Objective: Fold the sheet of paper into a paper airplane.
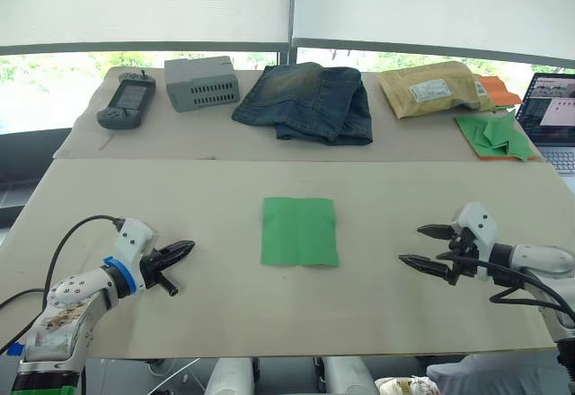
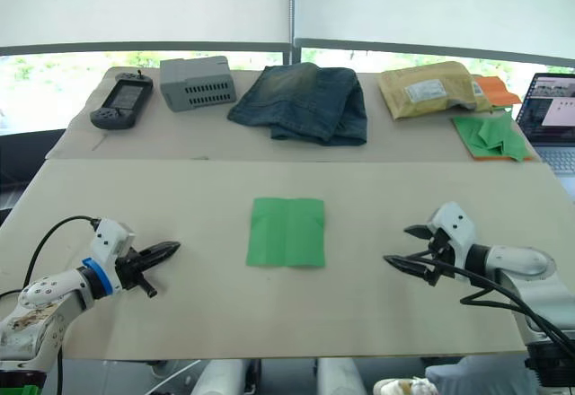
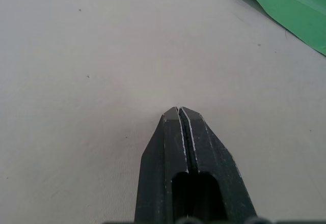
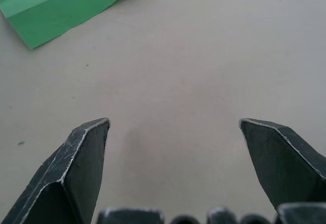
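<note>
The thin square sheet of bright green paper (image 1: pixel 300 231) lay flat mid-bench between the pinched-together left gripper (image 1: pixel 182 250) and spread right gripper (image 1: pixel 428 246), so a clean first crease needed matched edges.

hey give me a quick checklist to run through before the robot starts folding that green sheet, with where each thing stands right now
1. Sheet of paper lies flat on the table between the two grippers: ok.
2. Sheet free of both grippers, nothing resting on it: ok.
3. Right gripper open, ready to take an edge: ok.
4. Left gripper ready to grasp: not ok, its fingers are shut together.
5. Work area around the sheet free of clutter; the jeans, grey box and heap of green paper darts sit on the far side of the table: ok.
6. Sheet already has a centre crease: cannot tell for sure, a faint line shows down its middle.
</note>
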Action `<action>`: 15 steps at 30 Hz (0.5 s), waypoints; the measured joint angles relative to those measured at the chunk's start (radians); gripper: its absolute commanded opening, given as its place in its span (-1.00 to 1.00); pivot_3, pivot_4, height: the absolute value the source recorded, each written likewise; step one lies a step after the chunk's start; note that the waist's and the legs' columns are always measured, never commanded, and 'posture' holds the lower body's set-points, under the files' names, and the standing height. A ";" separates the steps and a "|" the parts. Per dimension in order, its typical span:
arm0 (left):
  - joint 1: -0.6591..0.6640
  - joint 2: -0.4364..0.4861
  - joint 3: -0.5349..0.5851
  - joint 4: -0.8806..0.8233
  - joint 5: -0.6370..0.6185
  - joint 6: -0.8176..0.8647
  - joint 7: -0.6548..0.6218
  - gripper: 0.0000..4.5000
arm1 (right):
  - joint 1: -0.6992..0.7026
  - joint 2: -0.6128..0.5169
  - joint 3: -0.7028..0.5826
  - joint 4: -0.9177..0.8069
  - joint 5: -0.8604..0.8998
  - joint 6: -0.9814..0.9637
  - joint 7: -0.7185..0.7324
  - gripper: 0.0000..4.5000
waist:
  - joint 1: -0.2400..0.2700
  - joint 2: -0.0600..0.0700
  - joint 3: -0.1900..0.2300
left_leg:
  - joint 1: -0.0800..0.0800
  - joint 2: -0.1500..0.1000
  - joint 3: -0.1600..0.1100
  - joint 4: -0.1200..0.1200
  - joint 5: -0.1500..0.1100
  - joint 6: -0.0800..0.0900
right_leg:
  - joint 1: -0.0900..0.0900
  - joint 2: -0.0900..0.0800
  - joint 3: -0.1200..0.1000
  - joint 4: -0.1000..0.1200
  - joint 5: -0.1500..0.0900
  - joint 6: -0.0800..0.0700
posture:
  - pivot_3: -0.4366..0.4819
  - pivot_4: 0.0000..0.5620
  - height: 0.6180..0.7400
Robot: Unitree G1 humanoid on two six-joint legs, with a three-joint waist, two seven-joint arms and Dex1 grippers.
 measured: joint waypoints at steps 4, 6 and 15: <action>-0.004 0.043 -0.010 -0.048 -0.062 0.097 -0.061 -1.00 | -0.006 -0.004 -0.005 -0.016 0.030 0.067 0.010 0.99 | -0.001 0.000 0.000 | -0.001 0.000 0.000 0.000 0.000 0.000 | 0.000 0.000 0.000 0.000 0.000 0.000 | -0.05 -0.47 0.81; -0.040 0.081 -0.025 -0.111 -0.121 0.179 -0.105 -1.00 | -0.010 -0.028 -0.004 -0.059 0.048 0.137 0.020 0.99 | 0.002 0.000 0.000 | -0.001 0.000 0.000 0.000 0.000 0.000 | 0.000 0.000 0.000 0.000 0.000 0.000 | -0.05 -0.47 0.81; -0.244 0.165 -0.136 -0.230 -0.155 0.273 -0.188 -1.00 | -0.098 -0.097 0.080 -0.348 0.077 0.344 -0.009 0.99 | -0.007 0.000 0.001 | -0.002 0.000 -0.001 0.000 0.000 0.000 | -0.001 0.003 0.000 0.000 -0.001 0.000 | -0.05 -0.47 0.81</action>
